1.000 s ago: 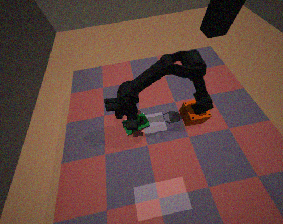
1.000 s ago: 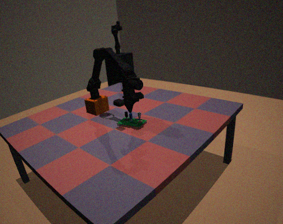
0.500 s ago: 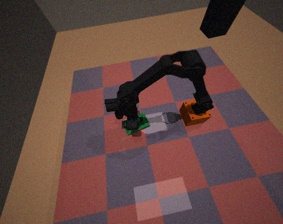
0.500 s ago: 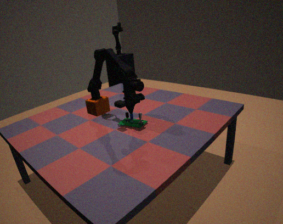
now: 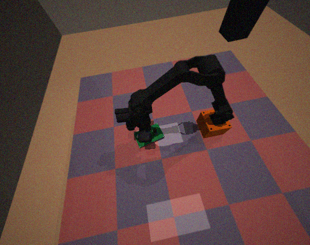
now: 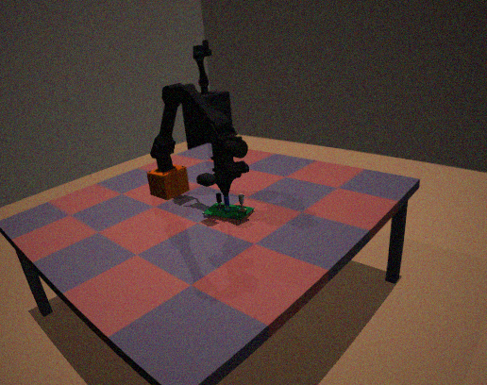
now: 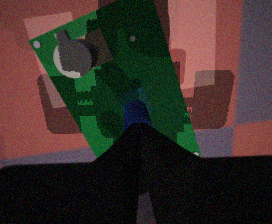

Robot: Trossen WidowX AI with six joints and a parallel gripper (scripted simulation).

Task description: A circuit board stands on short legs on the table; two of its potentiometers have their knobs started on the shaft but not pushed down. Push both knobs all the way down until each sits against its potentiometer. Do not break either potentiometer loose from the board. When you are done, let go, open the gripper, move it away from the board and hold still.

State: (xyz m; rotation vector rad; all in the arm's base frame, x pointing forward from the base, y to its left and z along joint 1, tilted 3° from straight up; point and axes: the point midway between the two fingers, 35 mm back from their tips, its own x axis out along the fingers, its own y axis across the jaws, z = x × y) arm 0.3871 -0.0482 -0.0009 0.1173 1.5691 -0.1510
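The green circuit board (image 5: 158, 131) (image 6: 232, 214) (image 7: 87, 82) stands low on the table under the arm. A blue knob (image 6: 226, 203) (image 7: 136, 114) stands upright between a black knob (image 6: 219, 198) and a light grey knob (image 6: 242, 200) (image 7: 76, 57). The black knob cannot be made out in the wrist view. My gripper (image 6: 226, 193) (image 7: 139, 130) is shut, with nothing seen between its fingers. It points down, and its tips are at the top of the blue knob; whether they touch is hard to tell. The top view has the tips hidden behind the arm.
An orange block (image 5: 215, 131) (image 6: 168, 184) stands under the arm's base, beyond one side of the board. A pale patch (image 5: 170, 141) lies beside the board and another (image 5: 178, 217) lies nearer the camera. A dark post (image 5: 242, 21) is at the top right.
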